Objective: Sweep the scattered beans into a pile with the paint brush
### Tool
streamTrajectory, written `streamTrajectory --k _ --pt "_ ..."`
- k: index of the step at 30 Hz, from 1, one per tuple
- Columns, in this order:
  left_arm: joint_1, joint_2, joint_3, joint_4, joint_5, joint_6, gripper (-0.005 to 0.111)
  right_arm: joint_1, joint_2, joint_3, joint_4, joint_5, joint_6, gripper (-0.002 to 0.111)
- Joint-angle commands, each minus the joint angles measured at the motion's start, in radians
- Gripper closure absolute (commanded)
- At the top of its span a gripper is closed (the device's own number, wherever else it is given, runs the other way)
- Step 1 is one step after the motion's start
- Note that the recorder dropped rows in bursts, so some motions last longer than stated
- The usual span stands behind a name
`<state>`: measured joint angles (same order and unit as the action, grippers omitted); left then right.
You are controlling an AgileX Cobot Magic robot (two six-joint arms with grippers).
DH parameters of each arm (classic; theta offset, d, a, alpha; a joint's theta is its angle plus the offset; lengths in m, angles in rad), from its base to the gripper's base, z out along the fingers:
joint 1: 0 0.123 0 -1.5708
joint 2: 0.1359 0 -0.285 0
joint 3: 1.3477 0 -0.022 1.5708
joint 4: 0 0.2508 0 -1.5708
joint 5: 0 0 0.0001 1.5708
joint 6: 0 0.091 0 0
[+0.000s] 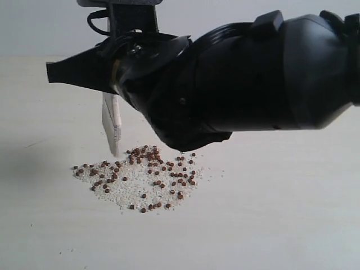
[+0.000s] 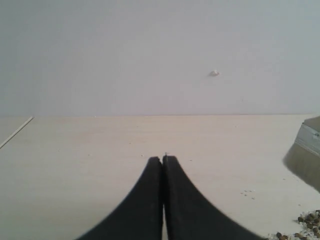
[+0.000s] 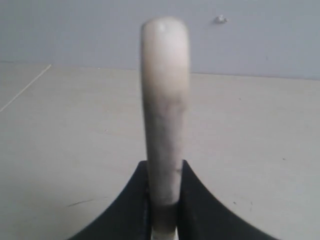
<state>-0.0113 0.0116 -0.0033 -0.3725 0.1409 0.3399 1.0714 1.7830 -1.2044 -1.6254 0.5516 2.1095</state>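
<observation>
The beans (image 1: 147, 174) lie mixed with pale crumbs in a loose, roughly triangular patch on the pale table. The paint brush (image 1: 111, 126) hangs upright, bristles down, its tip at the patch's back edge, left of centre. In the right wrist view my right gripper (image 3: 164, 165) is shut on the brush's pale wooden handle (image 3: 165, 100), which rises between the jaws. My left gripper (image 2: 163, 159) is shut with nothing in it, well above bare table. Off to its side show the brush's metal ferrule (image 2: 309, 140) and a few beans (image 2: 310, 219).
A bulky black arm (image 1: 253, 79) reaches in from the right above the beans and hides the table behind it. A plain wall (image 2: 150, 50) with a small white speck (image 2: 214, 73) backs the table. Stray crumbs (image 2: 247, 192) dot the surface.
</observation>
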Motion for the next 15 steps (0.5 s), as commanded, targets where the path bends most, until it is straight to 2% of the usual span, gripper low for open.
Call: streamTrajectory --k 1,6,10,15 --pt "-0.004 -0.006 0.003 -0.004 -0.001 -0.006 0.107 0.020 -0.012 -0.020 -0.051 0.030 0.019 0.108" --pt "-0.004 -0.006 0.003 -0.004 -0.001 -0.006 0.107 0.022 -0.001 -0.051 0.056 -0.047 0.019 0.108" --pt "-0.004 -0.006 0.003 -0.004 -0.001 -0.006 0.107 0.022 0.028 -0.102 0.054 -0.163 0.019 0.108" --pt "-0.004 -0.006 0.003 -0.004 -0.001 -0.006 0.107 0.034 0.098 -0.130 0.054 -0.150 0.019 0.108"
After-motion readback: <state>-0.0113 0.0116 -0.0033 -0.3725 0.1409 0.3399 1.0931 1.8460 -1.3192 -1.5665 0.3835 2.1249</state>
